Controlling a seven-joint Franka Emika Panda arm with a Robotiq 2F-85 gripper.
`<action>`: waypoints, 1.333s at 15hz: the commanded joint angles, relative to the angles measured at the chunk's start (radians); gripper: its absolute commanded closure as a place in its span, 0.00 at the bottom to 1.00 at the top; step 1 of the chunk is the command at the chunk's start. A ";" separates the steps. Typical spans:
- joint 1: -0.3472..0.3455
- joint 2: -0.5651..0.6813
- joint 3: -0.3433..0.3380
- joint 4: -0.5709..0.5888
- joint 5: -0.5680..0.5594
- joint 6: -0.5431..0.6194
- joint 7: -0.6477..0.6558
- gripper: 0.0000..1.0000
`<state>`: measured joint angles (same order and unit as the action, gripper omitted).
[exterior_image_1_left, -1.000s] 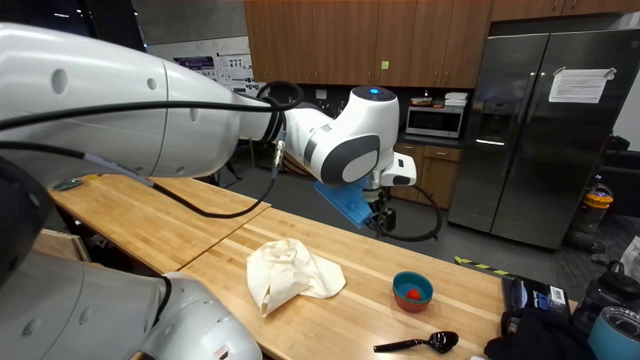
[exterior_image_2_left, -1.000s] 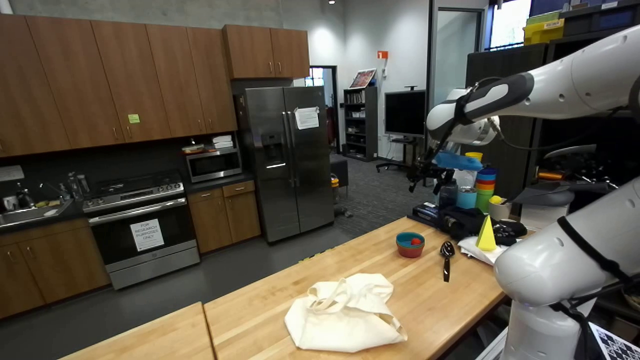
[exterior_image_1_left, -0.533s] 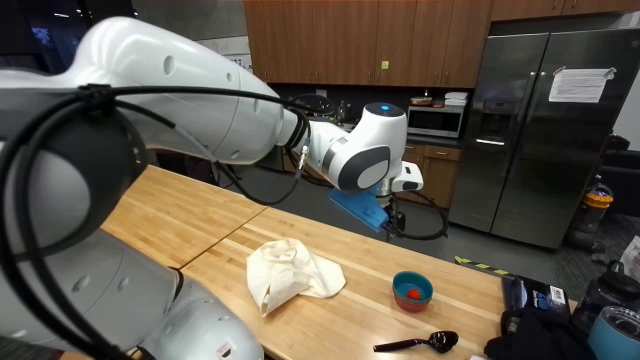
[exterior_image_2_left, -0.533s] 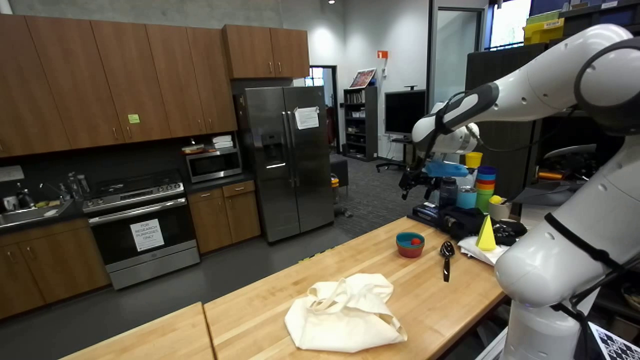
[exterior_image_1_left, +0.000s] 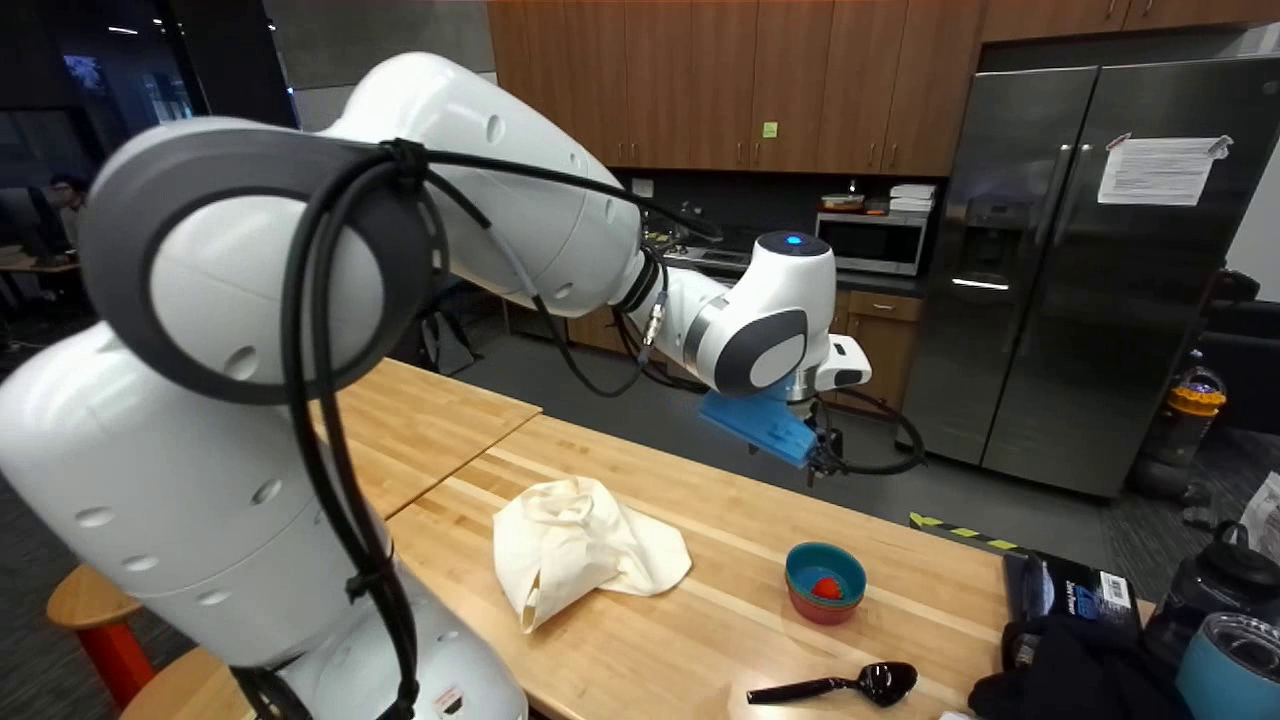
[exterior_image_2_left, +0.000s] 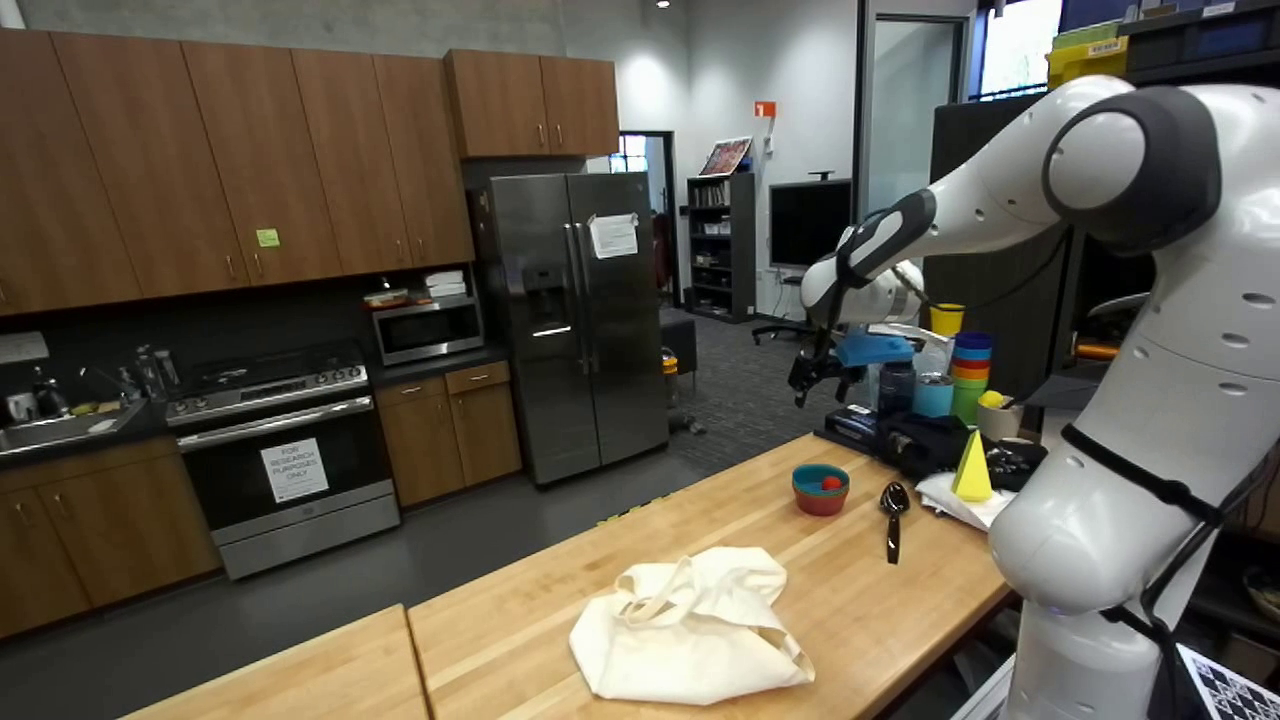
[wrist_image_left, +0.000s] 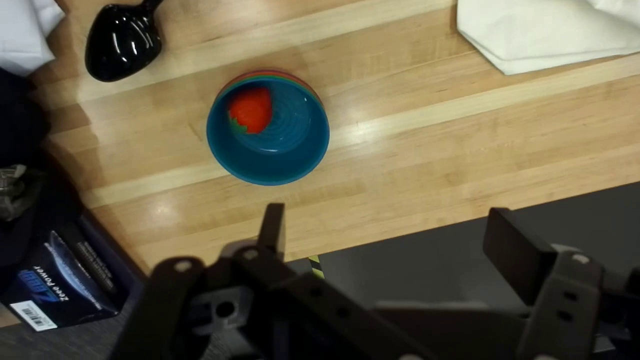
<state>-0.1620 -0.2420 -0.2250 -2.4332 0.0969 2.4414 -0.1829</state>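
Wrist view takes in a pale, striped wooden table (wrist_image_left: 425, 150). A cream cloth tote bag (wrist_image_left: 545, 35) slumps on it, presumably too limp to stand. The claw (wrist_image_left: 387, 225) is spread wide, holding nothing, and hangs clear of its nearest neighbour, a round teal bowl (wrist_image_left: 270, 167), seemingly stacked in a red bowl (exterior_image_1_left: 823, 608) to save space. Near it lies a glossy black spoon (wrist_image_left: 122, 42). A red, green-leaved strawberry (wrist_image_left: 252, 107) sits inside the teal bowl, probably kept there by its wall.
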 joint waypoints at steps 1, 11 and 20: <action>0.010 0.122 -0.006 0.068 0.023 0.056 -0.025 0.00; -0.003 0.322 0.046 0.148 0.015 0.064 -0.011 0.00; -0.012 0.345 0.051 0.132 0.005 0.040 -0.009 0.00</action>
<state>-0.1643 0.1042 -0.1836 -2.3024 0.1045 2.4835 -0.1939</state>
